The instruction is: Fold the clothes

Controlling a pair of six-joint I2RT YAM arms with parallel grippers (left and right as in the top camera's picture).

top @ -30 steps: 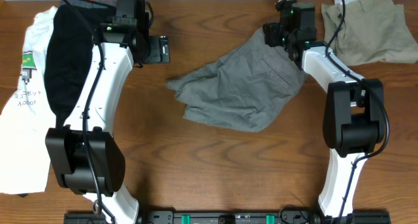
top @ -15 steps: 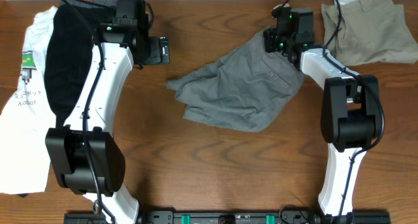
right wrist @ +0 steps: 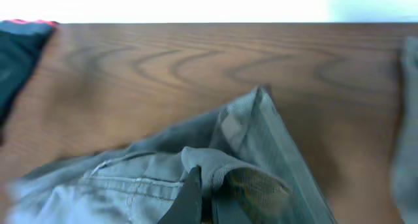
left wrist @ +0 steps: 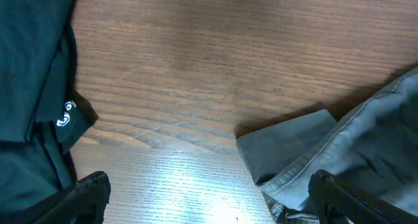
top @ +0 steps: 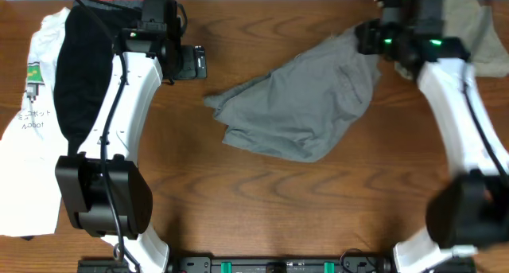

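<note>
One garment in work: the grey garment (top: pixel 306 106) lies crumpled in the middle of the table (top: pixel 262 201), with its upper right corner drawn toward the far edge.
Right gripper: the right gripper (top: pixel 367 39) is pressed together on that corner; the right wrist view shows a fold of the grey cloth caught between its fingers (right wrist: pixel 196 194).
Left gripper: the left gripper (top: pixel 197 60) hangs over bare wood to the left of the garment, its fingers spread wide and holding nothing.
Done: I judge very little, because no clean fold is visible and the cloth is bunched along its left side.
Left to do: the garment must be spread flat and then folded; the black garment (top: pixel 79 74) and the white shirt (top: pixel 32 146) at the left edge also wait, it seems.
Beige garment: the beige garment (top: pixel 491 58) rests at the far right corner, partly under the right arm.
Change since one second ago: the right arm has swung outward to the right, and the held corner is pulled further out; the left arm has not moved.
</note>
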